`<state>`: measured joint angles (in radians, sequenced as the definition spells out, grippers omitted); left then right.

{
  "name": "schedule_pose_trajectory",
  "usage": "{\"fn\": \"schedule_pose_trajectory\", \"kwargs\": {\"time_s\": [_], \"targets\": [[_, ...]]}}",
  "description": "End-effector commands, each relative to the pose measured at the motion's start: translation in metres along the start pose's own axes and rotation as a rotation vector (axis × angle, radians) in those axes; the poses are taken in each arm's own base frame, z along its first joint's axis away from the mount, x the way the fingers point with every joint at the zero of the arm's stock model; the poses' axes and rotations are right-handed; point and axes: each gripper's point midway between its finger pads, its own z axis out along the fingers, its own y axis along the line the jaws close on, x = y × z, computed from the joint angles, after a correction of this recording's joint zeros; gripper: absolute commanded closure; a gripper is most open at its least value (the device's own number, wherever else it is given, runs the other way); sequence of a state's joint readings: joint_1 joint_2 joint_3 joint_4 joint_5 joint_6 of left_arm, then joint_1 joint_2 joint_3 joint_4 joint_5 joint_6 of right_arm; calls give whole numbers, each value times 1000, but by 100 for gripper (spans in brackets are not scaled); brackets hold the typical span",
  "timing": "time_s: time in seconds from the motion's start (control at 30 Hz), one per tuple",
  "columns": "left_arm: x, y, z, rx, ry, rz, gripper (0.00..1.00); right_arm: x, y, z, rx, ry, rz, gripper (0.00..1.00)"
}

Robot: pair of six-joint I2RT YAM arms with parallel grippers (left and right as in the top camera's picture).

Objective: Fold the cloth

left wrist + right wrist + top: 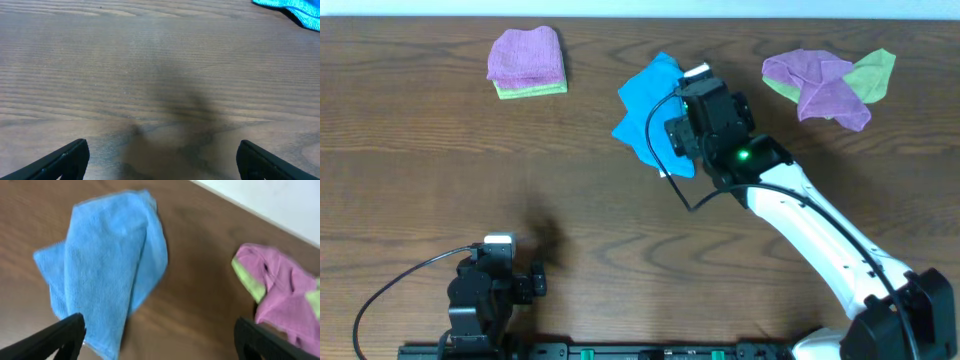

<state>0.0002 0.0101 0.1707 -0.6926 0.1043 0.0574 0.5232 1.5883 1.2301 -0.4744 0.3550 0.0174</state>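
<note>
Lying rumpled at the far middle of the table [570, 200] is one cloth [648, 105], bright blue, doubled over itself unevenly so no two edges line up. One corner points toward the far edge of the table, and its near-right part is hidden under the right arm in the overhead view.

The right gripper [160, 330] hangs well above the cloth. Its two fingers [55, 337] are spread wide with nothing between them, and the blue terry fills the left of its wrist view. The left gripper [162, 150] sits low at the near-left of the table, well apart from the cloth. Its fingers [62, 160] are also spread wide over wood, and only a corner of blue shows at the top right of its view.

Two other groups of cloths lie along the far side. A folded stack [525, 62], purple on top of light green, sits to the left of the blue one. A crumpled heap [830, 85] of purple and green sits to its right; I cannot count its pieces. Both stand apart from the blue cloth, with brown wood between.

A broad stretch of tabletop runs from the cloth's near edge down to the left gripper.
</note>
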Motion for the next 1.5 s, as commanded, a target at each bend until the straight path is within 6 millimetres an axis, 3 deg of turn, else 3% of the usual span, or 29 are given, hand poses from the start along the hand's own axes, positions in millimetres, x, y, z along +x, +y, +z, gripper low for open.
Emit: {"fn": "schedule_pose_trajectory", "kwargs": {"time_s": [0.0,0.17,0.37,0.5,0.97,1.07,1.37,1.4,1.43,1.47], "targets": [[4,2,1,-8,11,3,5,-1,10,-10,-84,14,61,5],[2,0,1,0,1,-41,5,20,43,-1,-303,97,7,7],[2,0,1,1,1,-92,5,52,67,44,-374,192,-113,11],[2,-2,1,15,2,-93,5,61,80,62,-410,206,-129,11],[2,-2,1,15,2,-95,5,78,95,97,-428,224,-125,20],[2,-2,1,15,2,-96,5,78,97,102,-428,218,-124,29],[2,-2,1,15,2,-117,5,66,98,106,-425,168,-115,77],[2,-2,1,15,2,-121,5,66,98,106,-425,168,-111,79],[2,-2,1,15,2,-121,5,66,98,106,-426,169,-110,75],[2,-2,1,15,2,-121,5,67,99,105,-433,171,-110,63]]}}
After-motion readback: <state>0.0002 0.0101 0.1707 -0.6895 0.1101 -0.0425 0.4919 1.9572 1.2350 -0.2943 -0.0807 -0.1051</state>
